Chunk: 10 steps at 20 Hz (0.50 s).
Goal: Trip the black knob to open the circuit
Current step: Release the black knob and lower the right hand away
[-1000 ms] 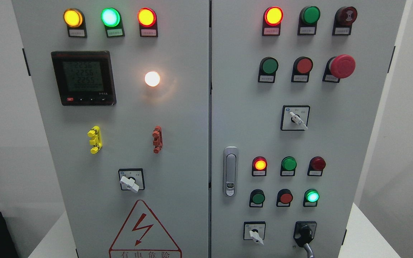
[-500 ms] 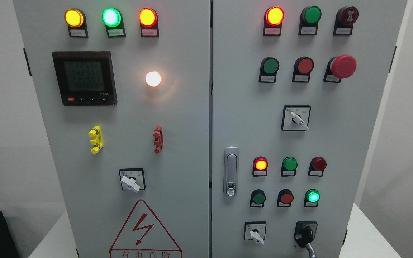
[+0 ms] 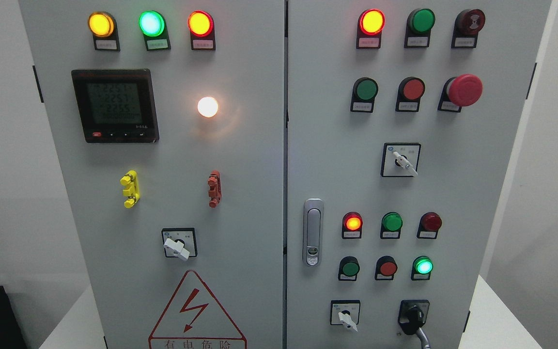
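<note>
The black knob (image 3: 413, 316) sits low on the right door of the grey cabinet (image 3: 259, 160), down near the bottom edge with its handle angled down to the right, and just left of it is a white selector switch (image 3: 346, 317). Above that pair there's a lit green lamp (image 3: 423, 266) and a lit red lamp (image 3: 352, 222), with the silver door latch (image 3: 313, 231) off to the left by the seam and the big red mushroom button (image 3: 464, 90) higher up. No robot hand shows anywhere in this view, so whether either is wide or closed can't be told.
</note>
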Tool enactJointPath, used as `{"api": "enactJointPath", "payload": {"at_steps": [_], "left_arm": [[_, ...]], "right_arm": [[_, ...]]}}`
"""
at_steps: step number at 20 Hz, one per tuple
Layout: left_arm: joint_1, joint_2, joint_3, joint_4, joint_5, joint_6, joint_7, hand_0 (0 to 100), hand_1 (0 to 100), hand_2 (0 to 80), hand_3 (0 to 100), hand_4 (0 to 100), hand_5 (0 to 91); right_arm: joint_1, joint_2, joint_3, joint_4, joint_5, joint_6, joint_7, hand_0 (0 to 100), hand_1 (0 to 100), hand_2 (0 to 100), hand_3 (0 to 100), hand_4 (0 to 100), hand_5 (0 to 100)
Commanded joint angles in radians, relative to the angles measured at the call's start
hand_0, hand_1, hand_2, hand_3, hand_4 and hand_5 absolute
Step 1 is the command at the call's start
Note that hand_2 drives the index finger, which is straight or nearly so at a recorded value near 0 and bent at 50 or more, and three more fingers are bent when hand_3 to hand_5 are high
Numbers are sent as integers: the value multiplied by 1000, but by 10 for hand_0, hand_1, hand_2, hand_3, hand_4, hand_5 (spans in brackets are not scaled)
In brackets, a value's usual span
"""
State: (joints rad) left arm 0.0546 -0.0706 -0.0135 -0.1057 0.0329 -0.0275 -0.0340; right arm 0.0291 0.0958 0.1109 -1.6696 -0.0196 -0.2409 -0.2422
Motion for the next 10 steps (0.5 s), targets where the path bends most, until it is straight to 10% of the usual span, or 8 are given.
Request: {"api": "enactJointPath", "payload": {"at_steps": [1,10], "left_arm": [[-4,0,1,0,2,-2,0,120,389,0,0,0,0],[-4,-2,1,0,2,-2,0,120,389,0,0,0,0]], "right_arm": [[-17,1,-8,-18,-2,-20,17,921,855,0,1000,989,901],[-17,-4,-28,-15,-14,-18,17,922,856,0,1000,989,901]]}}
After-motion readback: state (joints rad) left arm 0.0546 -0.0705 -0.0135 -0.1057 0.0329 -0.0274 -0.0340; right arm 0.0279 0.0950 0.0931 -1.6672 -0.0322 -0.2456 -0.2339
